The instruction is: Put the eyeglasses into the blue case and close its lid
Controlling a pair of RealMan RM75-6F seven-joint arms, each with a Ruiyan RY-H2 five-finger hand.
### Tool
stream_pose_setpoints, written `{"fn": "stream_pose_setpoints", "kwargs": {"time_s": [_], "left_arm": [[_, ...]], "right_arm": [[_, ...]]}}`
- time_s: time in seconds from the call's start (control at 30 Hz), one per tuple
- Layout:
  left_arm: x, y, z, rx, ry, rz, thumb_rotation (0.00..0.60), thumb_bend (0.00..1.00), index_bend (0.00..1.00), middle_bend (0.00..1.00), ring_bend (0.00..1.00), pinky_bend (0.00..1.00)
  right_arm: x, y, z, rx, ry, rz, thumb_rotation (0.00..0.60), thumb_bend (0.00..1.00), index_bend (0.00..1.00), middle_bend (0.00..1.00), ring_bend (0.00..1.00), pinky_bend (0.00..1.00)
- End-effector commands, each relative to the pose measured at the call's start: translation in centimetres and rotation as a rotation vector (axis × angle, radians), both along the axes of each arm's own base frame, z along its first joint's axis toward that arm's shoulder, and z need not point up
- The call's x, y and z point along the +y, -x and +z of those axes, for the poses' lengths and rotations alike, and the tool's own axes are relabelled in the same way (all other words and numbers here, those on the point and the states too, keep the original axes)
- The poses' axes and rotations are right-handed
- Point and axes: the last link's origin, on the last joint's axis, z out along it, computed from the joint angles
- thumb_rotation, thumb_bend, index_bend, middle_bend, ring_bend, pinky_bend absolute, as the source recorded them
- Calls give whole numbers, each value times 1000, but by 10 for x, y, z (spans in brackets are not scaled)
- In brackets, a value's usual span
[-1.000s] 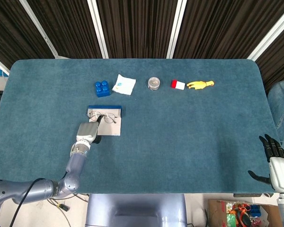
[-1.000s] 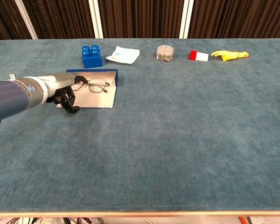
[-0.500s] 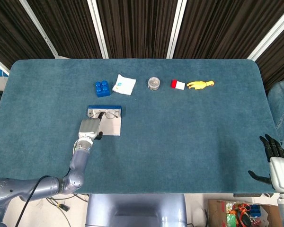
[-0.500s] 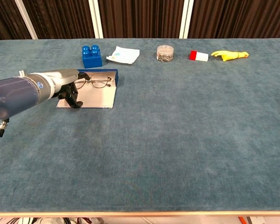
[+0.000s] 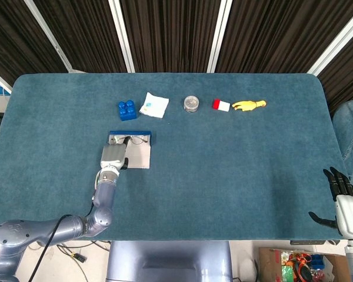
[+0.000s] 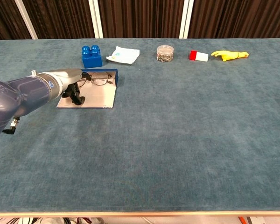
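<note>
The blue case (image 5: 142,134) lies open at the table's left, its pale inner panel (image 6: 101,96) flat towards me and its blue rim (image 6: 115,74) on the far side. The thin-framed eyeglasses (image 6: 99,79) sit over the far part of the case, also seen as the eyeglasses (image 5: 133,140) in the head view. My left hand (image 6: 73,87) reaches in from the left and pinches their left temple; in the head view the left hand (image 5: 113,156) covers the case's left edge. My right hand (image 5: 340,185) hangs past the table's right edge, fingers apart, holding nothing.
Along the far side lie a blue toy brick (image 5: 127,110), a white cloth (image 5: 154,105), a small clear jar (image 5: 191,104), a red and white block (image 5: 220,105) and a yellow toy (image 5: 249,105). A person's knee (image 5: 348,126) shows at the right edge.
My left hand has carried the eyeglasses away from me, from the middle of the pale panel to the blue far part of the case. The right hand has stayed still.
</note>
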Motion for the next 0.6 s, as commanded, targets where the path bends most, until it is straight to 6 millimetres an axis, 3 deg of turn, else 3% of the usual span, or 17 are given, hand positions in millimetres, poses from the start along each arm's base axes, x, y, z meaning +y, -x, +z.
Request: {"fn": "stream_pose_setpoints", "kwargs": {"time_s": [0.03, 0.3, 0.6], "left_arm": [[1, -3, -1, 2, -4, -9, 600, 411, 37, 736, 824, 880], [-2, -6, -4, 34, 2, -36, 600, 411, 46, 736, 824, 880], [-24, -13, 7, 56, 13, -95, 600, 402, 68, 730, 824, 880]], "right_arm": [[0, 0, 0, 1, 0, -1, 600, 45, 6, 0, 47, 186], [0, 0, 0, 1, -1, -6, 600, 45, 6, 0, 48, 186], [0, 0, 0, -2, 0, -7, 600, 46, 6, 0, 48, 186]]}}
